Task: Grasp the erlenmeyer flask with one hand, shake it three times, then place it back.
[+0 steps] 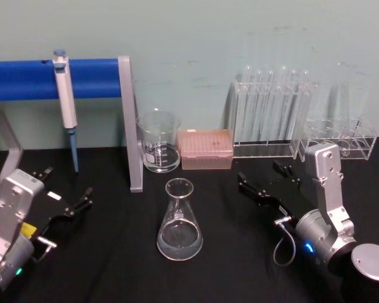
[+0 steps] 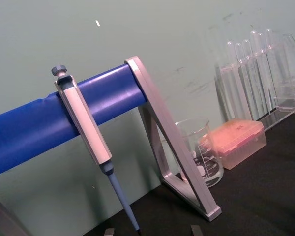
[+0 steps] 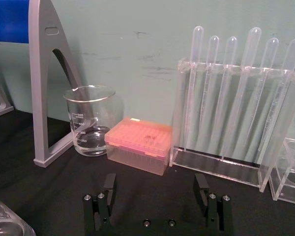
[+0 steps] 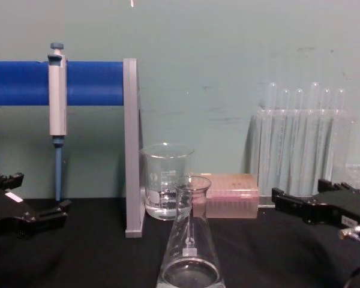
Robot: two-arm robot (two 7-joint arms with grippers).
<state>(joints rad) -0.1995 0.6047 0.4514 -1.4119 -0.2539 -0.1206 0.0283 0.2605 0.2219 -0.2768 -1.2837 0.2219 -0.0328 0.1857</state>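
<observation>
The right gripper (image 1: 265,180) rests low over the black table (image 1: 114,265), fingers spread and empty, right of the erlenmeyer flask (image 1: 179,222) and well apart from it. The left gripper (image 1: 66,192), also spread and empty, sits at the left. The flask stands upright at near centre, between both arms, likely so either can reach it; beaker (image 1: 158,142) and pink tip box (image 1: 205,149) stand behind.
</observation>
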